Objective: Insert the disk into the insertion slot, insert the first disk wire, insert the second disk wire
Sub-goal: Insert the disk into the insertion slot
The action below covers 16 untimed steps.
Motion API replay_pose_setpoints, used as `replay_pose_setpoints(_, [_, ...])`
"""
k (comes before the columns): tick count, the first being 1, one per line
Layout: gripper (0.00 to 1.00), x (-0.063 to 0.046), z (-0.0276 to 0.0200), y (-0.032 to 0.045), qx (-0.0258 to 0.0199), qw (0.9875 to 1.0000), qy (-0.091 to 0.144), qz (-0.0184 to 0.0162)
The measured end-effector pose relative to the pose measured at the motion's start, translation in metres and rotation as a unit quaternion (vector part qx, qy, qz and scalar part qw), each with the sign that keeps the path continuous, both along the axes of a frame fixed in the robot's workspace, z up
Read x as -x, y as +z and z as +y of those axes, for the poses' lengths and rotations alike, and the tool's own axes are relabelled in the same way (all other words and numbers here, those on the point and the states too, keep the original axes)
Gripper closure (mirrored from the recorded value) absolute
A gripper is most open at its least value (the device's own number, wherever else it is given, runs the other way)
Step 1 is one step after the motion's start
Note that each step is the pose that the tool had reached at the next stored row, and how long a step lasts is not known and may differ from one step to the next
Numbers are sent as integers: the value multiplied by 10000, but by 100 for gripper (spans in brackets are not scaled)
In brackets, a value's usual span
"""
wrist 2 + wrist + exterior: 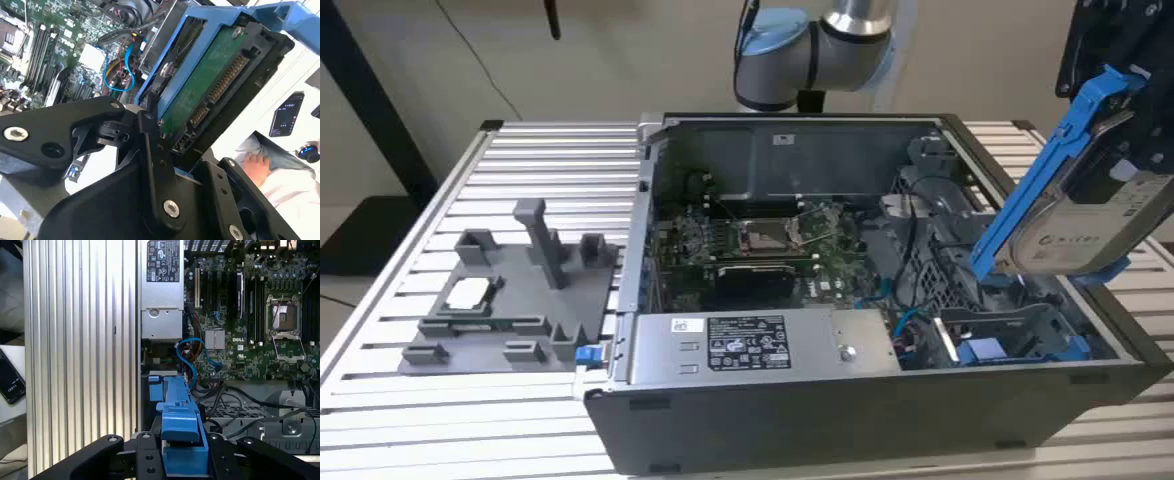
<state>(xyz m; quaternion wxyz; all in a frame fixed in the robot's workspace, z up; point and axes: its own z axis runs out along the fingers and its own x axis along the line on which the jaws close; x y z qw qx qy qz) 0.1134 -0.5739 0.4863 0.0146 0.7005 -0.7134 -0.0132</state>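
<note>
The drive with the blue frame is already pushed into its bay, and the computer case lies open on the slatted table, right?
Not in its bay. The exterior view shows the disk held aloft above the insertion slot; in the first wrist view the gripper clamps its blue bracket. The computer case does lie open on the slatted table.

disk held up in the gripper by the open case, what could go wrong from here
1. The disk hangs roughly upright, well clear of the insertion slot; lowered out of line, its blue bracket could jam against the slot's edge.
2. The gripper seems to clamp only one end of the bracket, so the disk might pivot or slip.
3. A loose blue cable lies near the slot and could get pinched.
</note>
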Motion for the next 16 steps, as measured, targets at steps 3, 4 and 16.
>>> replay_pose_setpoints(3, [67, 0, -2, 0, 0, 10000, 0, 0])
replay_pose_setpoints(4, [67, 0, -2, 0, 0, 10000, 0, 0])
replay_pose_setpoints(16, [67, -3, -5, -36, 1, 10000, 0, 0])
